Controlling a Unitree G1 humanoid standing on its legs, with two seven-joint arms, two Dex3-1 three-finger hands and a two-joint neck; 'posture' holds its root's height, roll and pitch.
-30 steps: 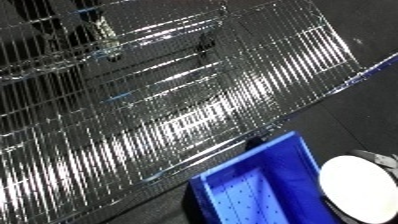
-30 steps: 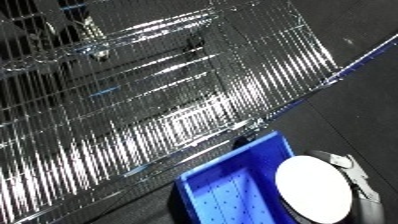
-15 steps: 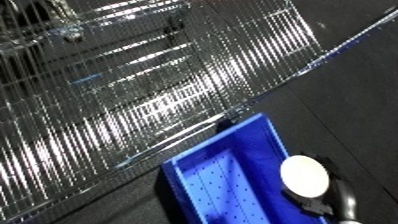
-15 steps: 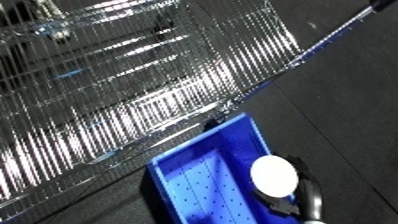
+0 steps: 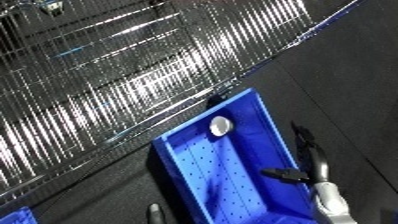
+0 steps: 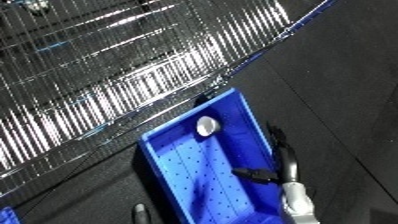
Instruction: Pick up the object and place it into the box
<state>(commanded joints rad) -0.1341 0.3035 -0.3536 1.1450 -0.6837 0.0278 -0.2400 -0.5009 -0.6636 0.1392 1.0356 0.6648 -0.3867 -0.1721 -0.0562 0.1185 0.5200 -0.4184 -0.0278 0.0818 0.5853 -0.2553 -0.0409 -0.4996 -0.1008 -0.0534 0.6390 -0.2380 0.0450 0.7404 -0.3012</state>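
A white round object (image 5: pixel 219 125) lies inside the blue bin (image 5: pixel 269 118), near its far end, and nothing touches it. My right hand (image 5: pixel 308 159) comes in from the lower right and hovers over the bin's right rim. It is open, with straight fingers pointing toward the far end and the thumb out over the bin's floor; it holds nothing. At the lower edge, left of the bin, a dark sliver of one of my feet just shows.
A shiny wire-mesh rack (image 5: pixel 115 75) fills the upper left and reaches down to the bin's far corner. Dark floor (image 5: pixel 355 90) lies to the right. A bit of another blue thing (image 5: pixel 18 217) shows at the lower left corner.
The view has swung and tilted. The white object was in my right hand above the bin; now it lies in the bin, and the hand is open and drawn back from it.
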